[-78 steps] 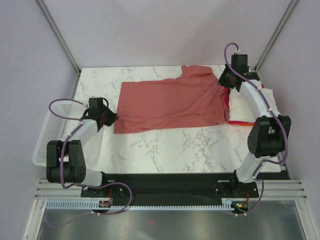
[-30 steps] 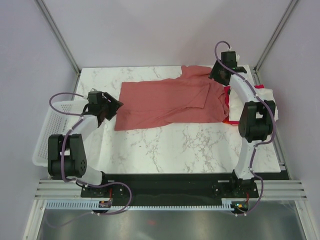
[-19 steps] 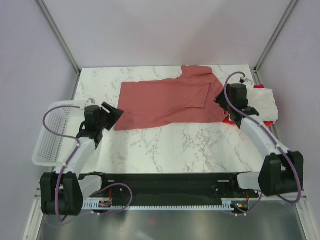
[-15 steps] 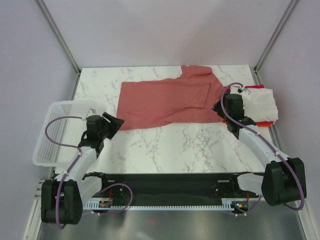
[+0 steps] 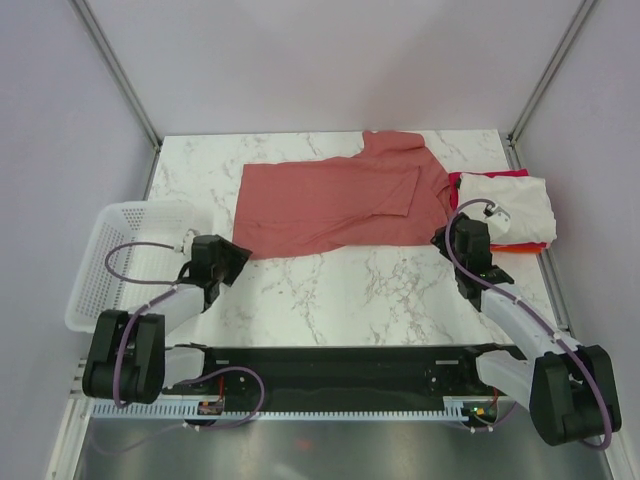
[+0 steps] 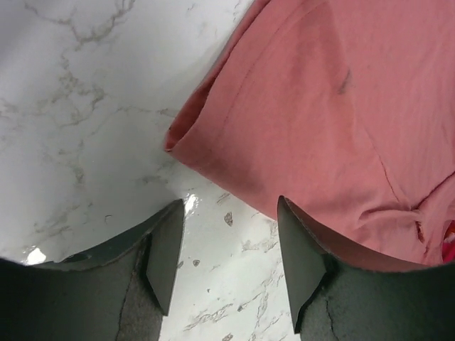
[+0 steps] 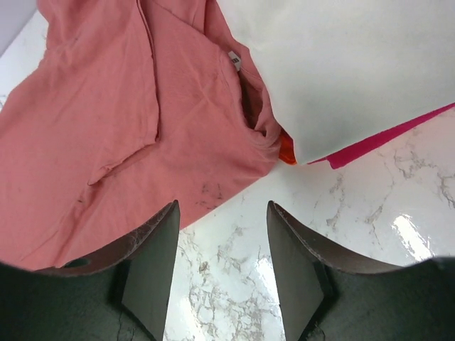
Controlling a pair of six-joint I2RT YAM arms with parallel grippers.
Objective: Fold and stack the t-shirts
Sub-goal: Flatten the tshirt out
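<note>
Left fingers (image 6: 165,263) and right fingers (image 7: 153,266) are gaping empty near the red shirt (image 6: 320,106); only the overhead view is showing the basket (image 5: 97,285).

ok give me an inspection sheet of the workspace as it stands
surface: white marble table, no spills seen
job's things: salmon-red t-shirt spread at far centre, partly folded; cream-white t-shirt folded on top of magenta t-shirt and orange t-shirt, far right
clutter: white mesh basket at left edge
grippers: left gripper open by the salmon shirt's near-left corner; right gripper open beside the stack; neither holds anything
cables: purple cables loop along both arms, off the cloth
surroundings: pale walls, metal frame posts
</note>
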